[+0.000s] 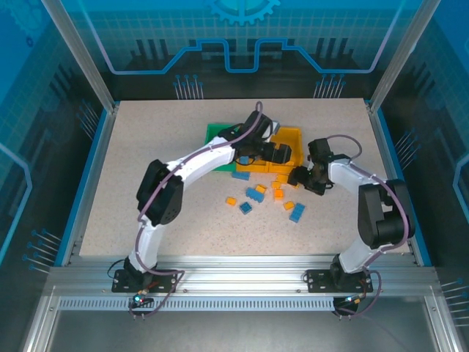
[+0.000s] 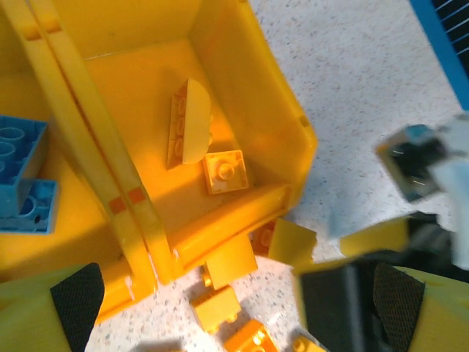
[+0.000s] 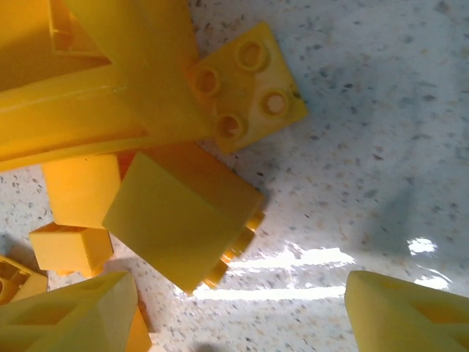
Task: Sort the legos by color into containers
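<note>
Left gripper (image 2: pixel 212 301) spread wide, empty, over yellow bin (image 2: pixel 242 81); right gripper (image 3: pixel 238 293) gaping, empty, yellow bricks (image 3: pixel 183 213) at its 12 o'clock.

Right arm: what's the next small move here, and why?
Likely lower the right gripper and close on the sloped orange brick. Its jaws stand open, and that brick lies on the table just ahead of them, outside the yellow bin.
</note>
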